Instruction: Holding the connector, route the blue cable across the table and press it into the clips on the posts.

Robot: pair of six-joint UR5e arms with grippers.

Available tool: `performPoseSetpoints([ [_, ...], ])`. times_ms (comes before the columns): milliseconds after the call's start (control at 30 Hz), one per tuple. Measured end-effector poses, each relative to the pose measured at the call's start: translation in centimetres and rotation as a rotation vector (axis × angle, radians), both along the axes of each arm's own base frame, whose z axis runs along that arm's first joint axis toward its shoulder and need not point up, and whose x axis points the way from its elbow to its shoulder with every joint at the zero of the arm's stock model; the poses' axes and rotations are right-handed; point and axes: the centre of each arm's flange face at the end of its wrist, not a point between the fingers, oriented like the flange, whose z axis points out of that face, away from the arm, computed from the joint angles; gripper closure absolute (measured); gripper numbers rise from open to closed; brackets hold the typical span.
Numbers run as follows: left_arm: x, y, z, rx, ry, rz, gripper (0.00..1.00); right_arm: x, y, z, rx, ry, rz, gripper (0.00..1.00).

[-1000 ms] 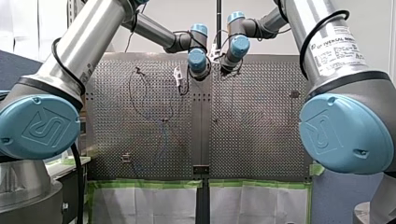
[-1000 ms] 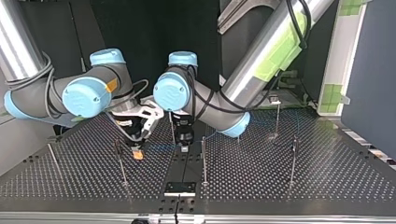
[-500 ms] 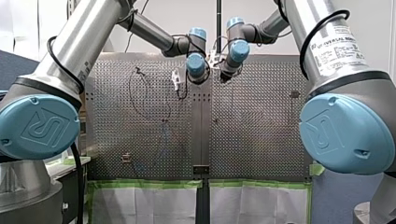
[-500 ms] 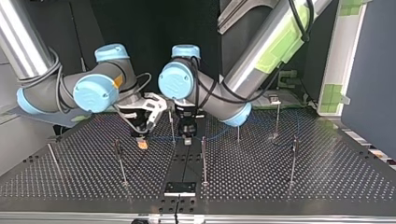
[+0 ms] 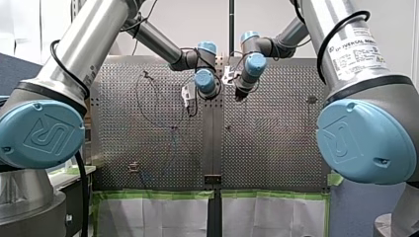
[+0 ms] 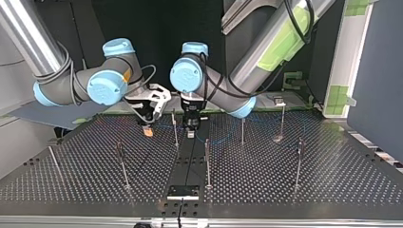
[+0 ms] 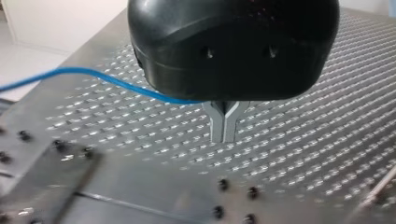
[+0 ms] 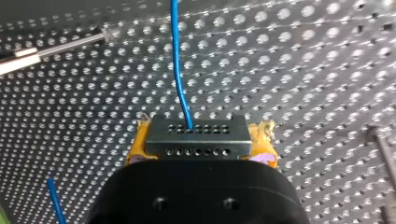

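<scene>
In the right wrist view my right gripper [image 8: 198, 154] is shut on a grey connector [image 8: 196, 130], its yellow pads [image 8: 134, 150] on either side. The blue cable [image 8: 177, 56] leaves the connector's face and runs ahead over the perforated table. In the left wrist view my left gripper [image 7: 224, 126] has its metal fingers together, and the blue cable [image 7: 93, 74] runs in at their base. In the top view my right gripper [image 6: 148, 131] hangs left of a thin post [image 6: 175, 128], with my left gripper [image 6: 191, 129] just right of it.
Several thin posts stand on the table: one in the middle [image 6: 207, 161], others at the top view's right [image 6: 282, 118] [image 6: 299, 161] and left [image 6: 121, 164]. A dark plate [image 6: 183, 191] lies near the front edge. Another stretch of blue cable [image 8: 55, 200] lies beside my right gripper.
Both grippers have moved together away from the top view's camera, toward the table's far side there, staying side by side. Both grips stay as they were.
</scene>
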Motion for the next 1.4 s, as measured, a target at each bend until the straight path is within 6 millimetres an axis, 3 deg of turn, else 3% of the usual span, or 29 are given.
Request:
performPoseSetpoints([
  [367, -1.3, -1.5, -8.4, 0.035, 0.069, -0.102, 1.0, -0.5, 0.8, -3.8, 0.01, -0.005, -0.003, 1.0],
  [600, -2.2, -1.1, -13.1, 0.042, 0.107, -0.109, 1.0, -0.8, 1.6, -6.1, 0.01, 0.022, 0.005, 1.0],
  [933, -3.6, 0.1, -16.2, 0.031, 0.113, -0.108, 1.0, -2.0, 2.3, -8.9, 0.042, 0.034, -0.013, 1.0],
  [1200, -5.2, 0.8, -18.4, 0.024, 0.116, -0.134, 1.0, -2.6, 1.8, -12.1, 0.089, 0.043, -0.031, 1.0],
  [1400, -4.7, -0.2, -17.7, -0.026, 0.077, -0.169, 1.0, -3.2, 0.8, -12.9, 0.088, 0.039, -0.047, 1.0],
])
